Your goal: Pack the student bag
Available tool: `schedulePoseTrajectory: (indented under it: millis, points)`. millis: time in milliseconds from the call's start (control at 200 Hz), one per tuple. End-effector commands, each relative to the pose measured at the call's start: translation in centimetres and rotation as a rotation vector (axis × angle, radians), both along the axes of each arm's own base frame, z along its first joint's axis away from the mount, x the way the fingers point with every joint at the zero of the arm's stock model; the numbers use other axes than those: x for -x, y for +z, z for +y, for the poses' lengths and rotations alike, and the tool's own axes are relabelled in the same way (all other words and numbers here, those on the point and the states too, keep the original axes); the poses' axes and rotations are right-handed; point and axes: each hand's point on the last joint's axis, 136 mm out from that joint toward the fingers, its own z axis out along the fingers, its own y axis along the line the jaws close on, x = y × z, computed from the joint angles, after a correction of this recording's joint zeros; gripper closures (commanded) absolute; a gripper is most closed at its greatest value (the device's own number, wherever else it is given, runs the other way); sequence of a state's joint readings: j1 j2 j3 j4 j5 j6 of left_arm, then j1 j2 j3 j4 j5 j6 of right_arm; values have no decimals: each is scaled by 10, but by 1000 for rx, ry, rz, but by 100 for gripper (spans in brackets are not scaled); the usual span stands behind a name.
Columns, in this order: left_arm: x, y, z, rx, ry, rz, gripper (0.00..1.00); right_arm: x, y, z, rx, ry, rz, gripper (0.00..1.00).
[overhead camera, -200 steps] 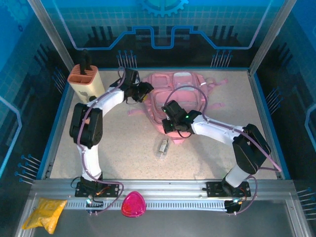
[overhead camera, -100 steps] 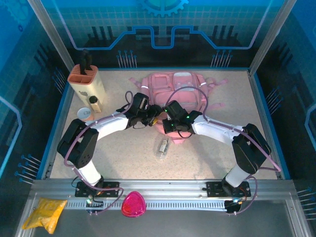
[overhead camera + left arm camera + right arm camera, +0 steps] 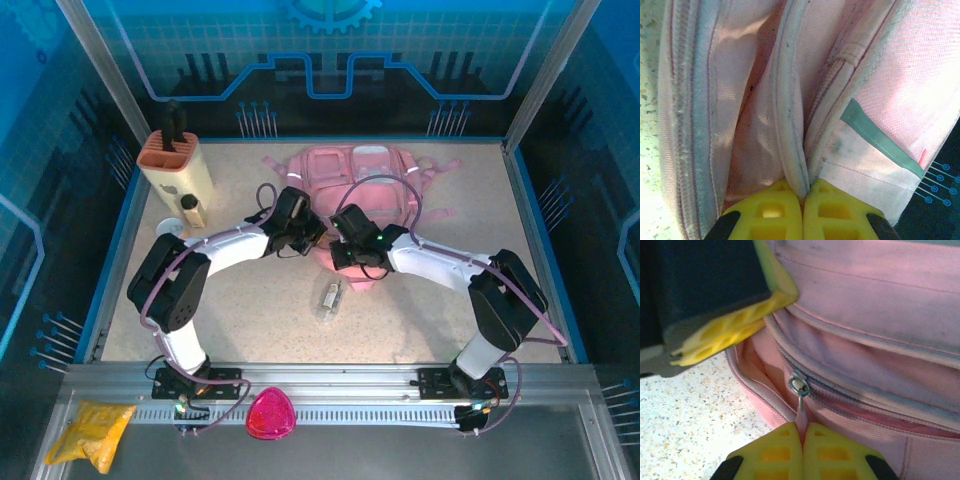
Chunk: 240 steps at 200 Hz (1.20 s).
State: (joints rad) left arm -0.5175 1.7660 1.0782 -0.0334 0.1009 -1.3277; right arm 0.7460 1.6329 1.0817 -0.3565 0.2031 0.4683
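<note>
Status: early, opening stage by my read. Nothing visibly packed yet.

- student bag [image 3: 372, 172] lies flat at the far centre of the worktop [image 3: 260, 325], front pockets up.
- left arm [image 3: 225, 245] reaches in from the left. The left jaws are pressed together on a fold of pink fabric [image 3: 790, 125] at the bag's near edge. Looks like an anchor hold.
- right arm [image 3: 440, 265] comes in from the right. The right jaws are pinching the pink zip pull [image 3: 801, 412] just below the metal slider [image 3: 798, 385]. The two sets of jaws sit close together.
- The zip seems parted on the right side of the slider. Can't tell how far it runs.

Left to do, as I judge it: run the zip open, load the loose items, close up.

Containers, left to right:
- yellow pouch [image 3: 90, 432] lies on the near rail shelf, off the worktop. Looks full, contents unknown.
- beige holder with orange top [image 3: 178, 170] stands in the far-left corner with one dark item upright in it. Can't identify it.
- small bottle [image 3: 192, 210] stands just near of the holder.
- pink rounded case [image 3: 270, 415] sits on the near rail shelf, shut as far as I can see.
- small clear packet [image 3: 330, 298] lies on the worktop, near of the bag.
- Bag interior: not visible. No item shows in the opening.
</note>
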Motion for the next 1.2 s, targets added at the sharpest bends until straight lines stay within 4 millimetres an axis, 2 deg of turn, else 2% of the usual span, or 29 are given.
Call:
schedulePoseTrajectory:
  millis: [0, 110, 180, 255, 375, 470, 585, 660, 715, 805, 880, 986, 1046, 1196]
  points:
    - [-18, 22, 32, -65, 52, -75, 100, 11, -9, -24, 77, -16, 12, 100]
    - [-22, 29, 62, -168, 80, -87, 100, 14, -22, -45, 71, -47, 47, 100]
    - [-27, 34, 77, -189, 85, -85, 100, 10, -23, -64, 108, -83, 45, 100]
    - [-39, 41, 89, -177, 91, -112, 100, 2, -16, -84, 165, -124, 3, 100]
    - [-56, 50, 105, -160, 75, -113, 100, -9, 0, -97, 181, -154, -30, 100]
    - [-67, 55, 121, -171, 84, -123, 100, -9, 12, -89, 157, -112, -49, 100]
    - [-79, 56, 131, -128, 76, -130, 100, 3, 15, -46, 50, 9, -25, 100]
    - [-81, 57, 129, -136, 52, -131, 100, 10, 15, -18, 12, 79, -18, 100]
    - [-76, 54, 129, -130, 49, -100, 80, 11, 12, -4, -35, 97, 12, 100]
    - [-60, 59, 126, -111, 84, -81, 66, 8, 13, 9, -110, 109, 24, 100]
    - [-40, 60, 113, -88, 107, -85, 45, 4, 12, 8, -107, 91, 26, 100]
    - [-9, 49, 101, -52, 171, -51, 41, 2, 7, 2, -91, 72, 48, 100]
    - [5, 42, 85, -21, 180, -36, 39, 2, 5, 1, -107, 71, 43, 100]
    - [17, 38, 43, 34, 148, -7, 38, 3, 0, 2, -116, 68, 58, 100]
